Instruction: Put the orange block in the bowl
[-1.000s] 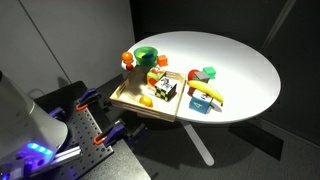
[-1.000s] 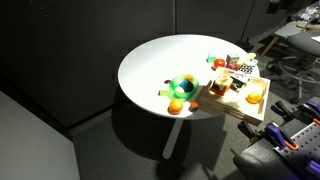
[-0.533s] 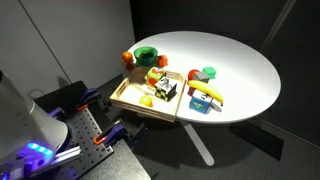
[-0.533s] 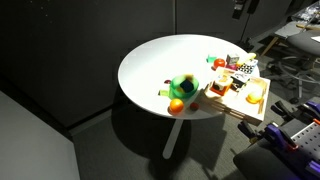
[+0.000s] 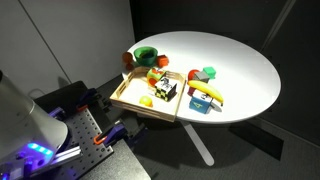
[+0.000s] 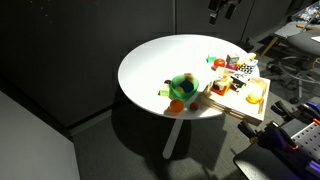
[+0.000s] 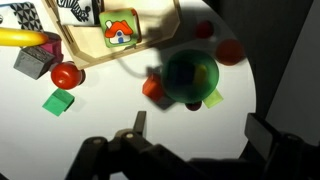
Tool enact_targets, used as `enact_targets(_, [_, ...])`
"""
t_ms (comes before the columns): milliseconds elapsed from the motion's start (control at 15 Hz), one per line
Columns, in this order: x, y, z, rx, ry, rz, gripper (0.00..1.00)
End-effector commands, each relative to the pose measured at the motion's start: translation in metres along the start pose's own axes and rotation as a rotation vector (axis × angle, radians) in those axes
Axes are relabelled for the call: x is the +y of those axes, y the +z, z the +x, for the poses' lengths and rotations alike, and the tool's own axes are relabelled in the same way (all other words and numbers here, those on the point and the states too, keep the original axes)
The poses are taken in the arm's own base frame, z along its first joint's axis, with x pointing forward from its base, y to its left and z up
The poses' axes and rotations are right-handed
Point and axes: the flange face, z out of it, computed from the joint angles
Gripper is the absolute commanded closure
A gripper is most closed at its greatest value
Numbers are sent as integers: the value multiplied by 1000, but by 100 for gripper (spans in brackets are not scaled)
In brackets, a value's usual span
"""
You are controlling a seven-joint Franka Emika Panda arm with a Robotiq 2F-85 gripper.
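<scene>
At the counter's (image 5: pixel 240 70) edge, the orange block (image 7: pixel 152 87) sits beside the bowl (image 7: pixel 190 78) — end effector (image 7: pixel 197 125) above, spread, empty.

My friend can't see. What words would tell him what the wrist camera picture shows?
Seen from above, the open gripper hangs over a green bowl on a white table, with the orange block right beside the bowl, not in it. A wooden tray of toys sits at the upper left.

Round white table (image 5: pixel 235 65) on white pedestal leg (image 5: pixel 198 145), dark grey wall panels (image 5: pixel 70 40), dim floor (image 6: pixel 100 150)
</scene>
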Motion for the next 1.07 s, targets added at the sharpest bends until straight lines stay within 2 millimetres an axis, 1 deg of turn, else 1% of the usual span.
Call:
enact_targets(0, [3,18,22,3,33,-56,0])
enact_targets(333, [9,59,33,-72,63,-148,0])
enact_targets(533, [10,78,36,-120,63,-164,0])
enact_targets(667, [11,87,38,-156,57,-150,0])
enact_targets(800, [11,88,40,-177,63,-146,0])
enact_targets(867, [13,94,31,-159,52,-142,0])
enact_targets(1000, [13,96,32,-165,52,-142,0])
